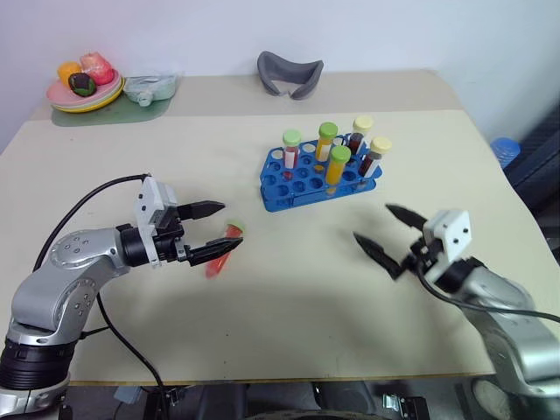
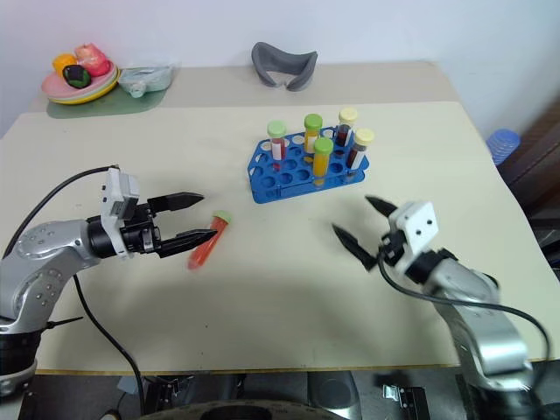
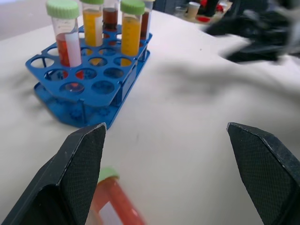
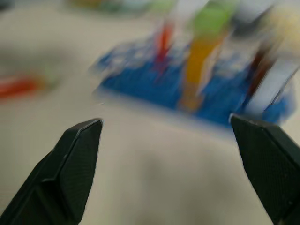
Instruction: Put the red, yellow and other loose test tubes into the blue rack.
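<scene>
Below open left claw (image 1: 213, 231) fingers: red tube (image 1: 224, 248), on table.

Blue rack (image 1: 302, 184): a perforated plastic tray with rows of round wells, standing flat on the table, beyond and between the two claws and well apart from both. It holds five upright capped tubes: a green-capped tube with red liquid (image 1: 290, 149), a green-capped tube with orange liquid (image 1: 326, 140), a second green-capped orange tube (image 1: 339, 164) nearer the front, and two yellow-capped tubes with dark liquid (image 1: 361, 134) (image 1: 376, 155) at the end nearer the right gripper (image 1: 389, 238). Some of the front wells are vacant.

Loose red tube (image 2: 208, 241): green-capped, lying on its side on the table, below the spread fingertips of the left gripper (image 2: 194, 219), cap pointing toward the rack.
</scene>
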